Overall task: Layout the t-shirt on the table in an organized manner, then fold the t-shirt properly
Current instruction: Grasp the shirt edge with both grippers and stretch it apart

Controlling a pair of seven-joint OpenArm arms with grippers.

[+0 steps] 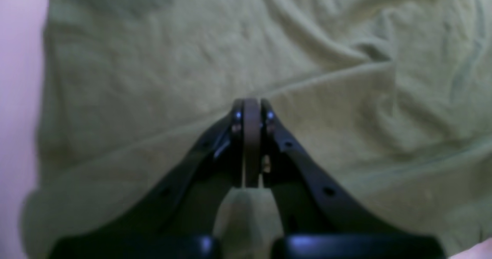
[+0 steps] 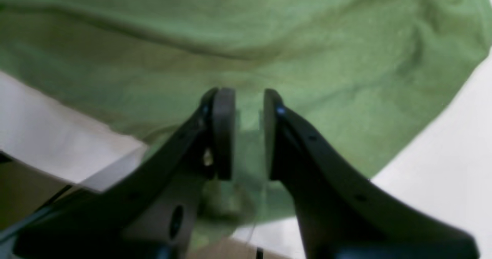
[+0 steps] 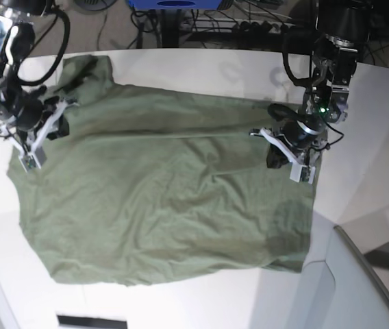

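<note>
No readable text, label, brand, number or sign in any view.

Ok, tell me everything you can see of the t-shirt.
The t-shirt is plain olive-green soft cloth, spread nearly flat and wrinkled across the white table. One sleeve sticks out at the far corner by the right gripper, whose jaws stand slightly apart over the shirt's edge. The left gripper is shut, its tips a little above the cloth at the opposite edge. The near hem lies uneven. The neckline cannot be made out.
</note>
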